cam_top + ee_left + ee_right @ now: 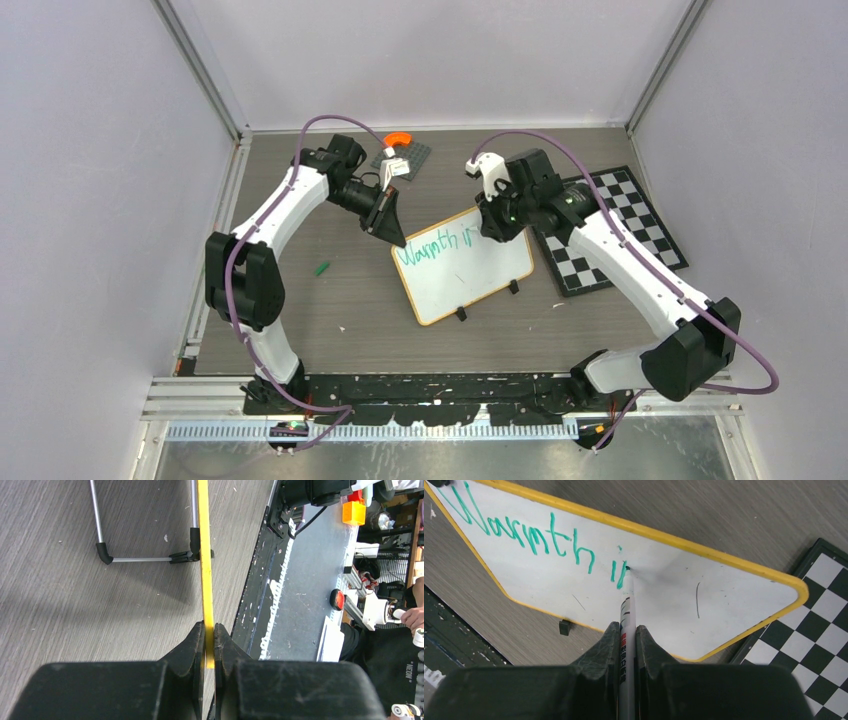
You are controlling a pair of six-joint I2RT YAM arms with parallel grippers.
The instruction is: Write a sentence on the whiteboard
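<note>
Down at the near edge, the table (330, 320) carries both arm bases. Just ahead of the left arm a small green piece (322, 268) lies alone, too small to name.

Middle of the table: the whiteboard (470, 285) is propped on its wire stand (135, 559). That stand shows best in the left wrist view, where the board is edge-on, a thin yellow strip. The left gripper (210, 630) is clenched on that frame edge. From above it's just a dark wedge at the board's far left corner, and the grip is hard to make out.

Over to the right gripper (626, 630): it's clamped around a white marker (626, 612), tip touching the board right after the lettering. The sentence (534, 537) reads "Warmth i" plus a stroke, in green. From overhead, the right gripper hides the end of the line. A thin dark mark further along the white shows in the wrist view alone.

To the right lies the checkerboard (615, 230), flat, its edge partly hidden behind the board's corner. Farthest back sits an orange piece (399, 138) on a dark mat (412, 155), its shape unclear.
</note>
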